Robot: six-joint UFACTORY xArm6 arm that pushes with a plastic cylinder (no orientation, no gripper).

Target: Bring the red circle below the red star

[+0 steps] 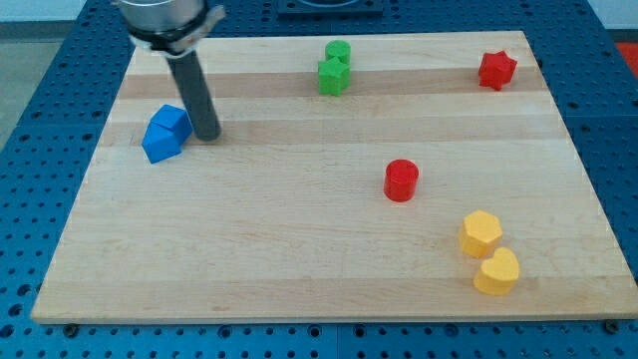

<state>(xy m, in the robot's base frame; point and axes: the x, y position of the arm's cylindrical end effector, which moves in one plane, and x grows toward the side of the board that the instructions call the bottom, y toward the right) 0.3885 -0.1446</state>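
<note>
Nearest the camera, two yellow blocks [488, 252] sit touching at the view's bottom right, far across the wooden board [299, 259] from my tip [208, 136]. My tip is a bare rod end holding nothing, resting just right of the blue blocks [165, 133], seemingly touching them. Well to my tip's right and somewhat lower stands the red circle [401, 179]. Farther right and higher, near the top right corner, lies the red star [496, 70]. Two green blocks [335, 68] sit up and right of my tip
</note>
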